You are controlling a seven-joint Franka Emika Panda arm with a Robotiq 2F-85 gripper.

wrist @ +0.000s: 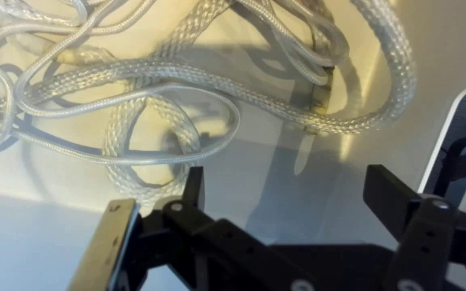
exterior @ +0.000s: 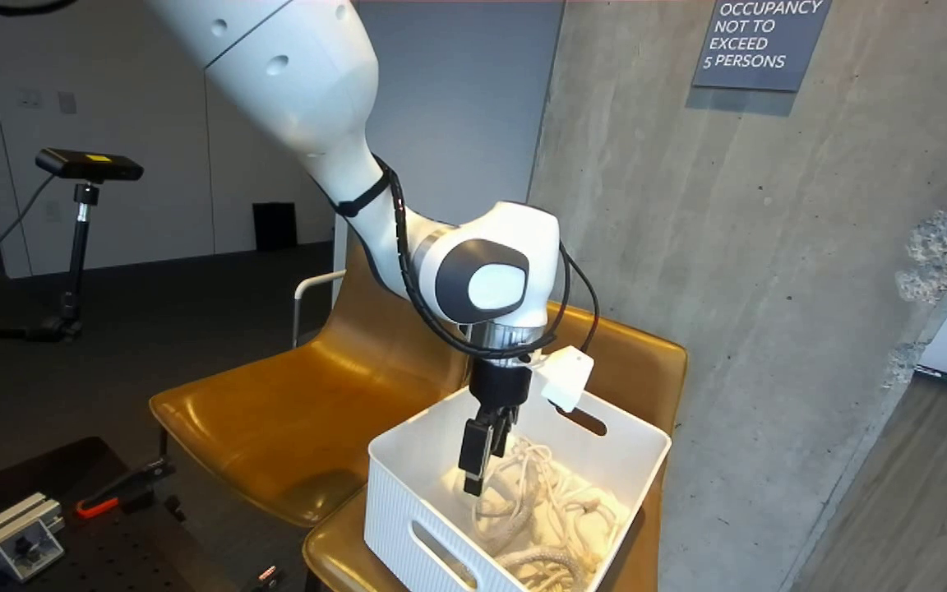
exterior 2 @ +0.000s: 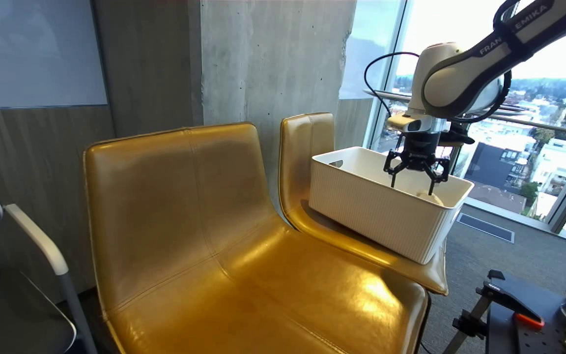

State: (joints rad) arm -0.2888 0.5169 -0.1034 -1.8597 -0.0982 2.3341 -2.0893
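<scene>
A white ribbed bin holds tangled whitish ropes; the bin shows in both exterior views. In the wrist view there is a thick braided rope and a thinner smooth cord. My gripper points down into the bin; it also shows between the bin's long walls in an exterior view. In the wrist view my gripper is open, with no rope between its fingers. The ropes lie beyond the fingertips, mostly toward the left finger. Whether that finger touches the rope cannot be told.
The bin stands on a tan leather chair beside another tan chair. A concrete wall rises behind. The bin has handle holes. A dark table with an orange-tipped clamp is nearby, and a camera on a stand.
</scene>
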